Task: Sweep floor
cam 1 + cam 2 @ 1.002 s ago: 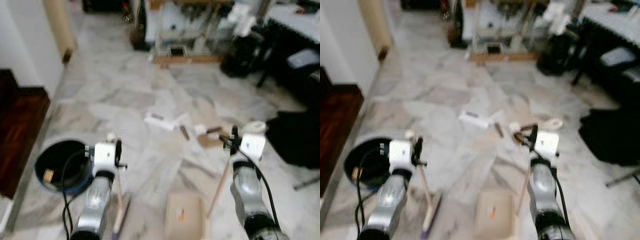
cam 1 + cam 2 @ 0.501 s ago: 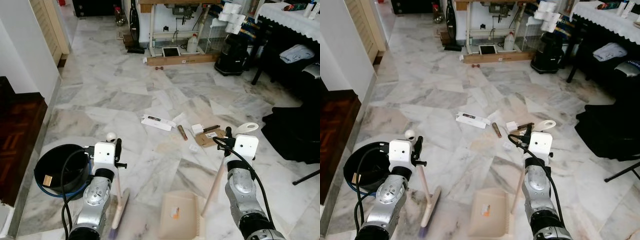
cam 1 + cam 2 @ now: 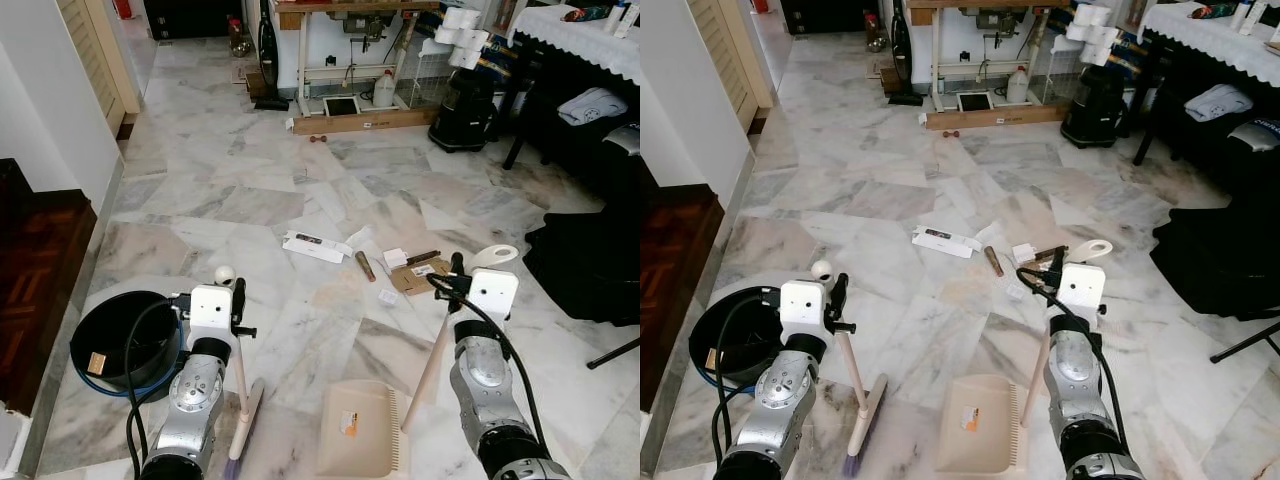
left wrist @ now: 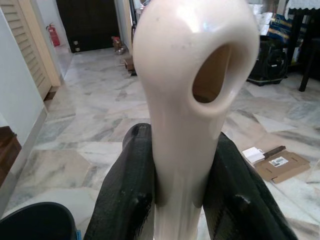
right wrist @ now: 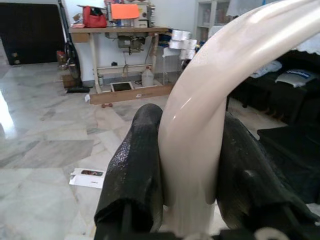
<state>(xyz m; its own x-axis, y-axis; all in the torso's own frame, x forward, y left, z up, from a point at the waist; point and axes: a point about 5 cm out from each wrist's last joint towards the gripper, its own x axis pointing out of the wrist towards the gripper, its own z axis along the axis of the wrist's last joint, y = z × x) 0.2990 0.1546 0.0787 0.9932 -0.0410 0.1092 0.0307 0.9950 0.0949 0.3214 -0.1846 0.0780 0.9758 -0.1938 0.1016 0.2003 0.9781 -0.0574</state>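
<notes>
My left gripper [image 3: 236, 302] is shut on the cream handle of a broom [image 3: 240, 372]. Its bristle head [image 3: 246, 424] rests on the marble floor beside my left arm. The left wrist view has both black fingers [image 4: 128, 190] pressed against that handle [image 4: 186, 100]. My right gripper [image 3: 456, 276] is shut on the long handle [image 3: 436, 352] of a beige dustpan [image 3: 358, 430] that lies flat on the floor between my arms. Litter lies ahead of the pan: a white box [image 3: 314, 245], a brown tube [image 3: 365, 265], a cardboard piece [image 3: 420, 273] and a small white scrap [image 3: 388, 296].
A black basin [image 3: 92, 322] with a blue rim stands on the floor at my left, next to a dark wooden step [image 3: 35, 270]. A black heap [image 3: 590, 270] and a stand leg [image 3: 612, 353] lie at the right. A sewing table [image 3: 340, 60] and a black bin [image 3: 462, 110] stand farther back.
The view was blurred a second ago and is now sharp and steady. Both grippers keep the same hold on the broom and the dustpan handle; the litter has not moved.
</notes>
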